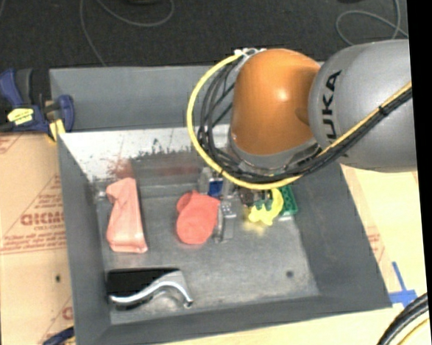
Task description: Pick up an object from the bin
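Frame centre: gripper [232, 213] low between red lump [195, 220] and yellow-green toy [271, 205], just beside both; can't tell if wide or narrow. Pink piece [125, 216] left, black-silver lever [147, 289] lower left.

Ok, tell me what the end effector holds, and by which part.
Cannot tell: the end effector sits between the red lump and the yellow piece, no hold visible.

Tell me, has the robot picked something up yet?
Not yet. The tool is low in the bin, right beside the red rounded lump. The lump, the pink block and the black-and-silver lever all lie on its floor. Gripping and lifting one is left.
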Controlling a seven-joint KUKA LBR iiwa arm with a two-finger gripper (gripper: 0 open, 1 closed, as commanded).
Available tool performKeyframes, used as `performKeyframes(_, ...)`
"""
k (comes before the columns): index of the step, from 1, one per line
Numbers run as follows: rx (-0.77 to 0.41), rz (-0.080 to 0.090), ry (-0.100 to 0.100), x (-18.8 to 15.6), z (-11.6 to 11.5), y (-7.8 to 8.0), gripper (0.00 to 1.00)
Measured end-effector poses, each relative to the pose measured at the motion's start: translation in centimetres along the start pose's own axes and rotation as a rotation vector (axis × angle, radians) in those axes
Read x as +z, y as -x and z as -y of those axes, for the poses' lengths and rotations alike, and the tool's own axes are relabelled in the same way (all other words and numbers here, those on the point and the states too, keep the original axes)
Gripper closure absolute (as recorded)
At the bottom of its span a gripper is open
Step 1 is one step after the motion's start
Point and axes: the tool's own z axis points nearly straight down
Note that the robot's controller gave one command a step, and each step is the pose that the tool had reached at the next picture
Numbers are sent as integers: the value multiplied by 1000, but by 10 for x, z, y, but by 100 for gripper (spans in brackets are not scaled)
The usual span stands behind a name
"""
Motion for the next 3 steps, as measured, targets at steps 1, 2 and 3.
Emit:
performKeyframes(1, 2, 6, 0, -4, 0, 1, 0)
performKeyframes(2, -28, 15, 0, 40, 13, 15, 0)
performKeyframes(3, -65, 13, -1, 102, 25, 13, 0)
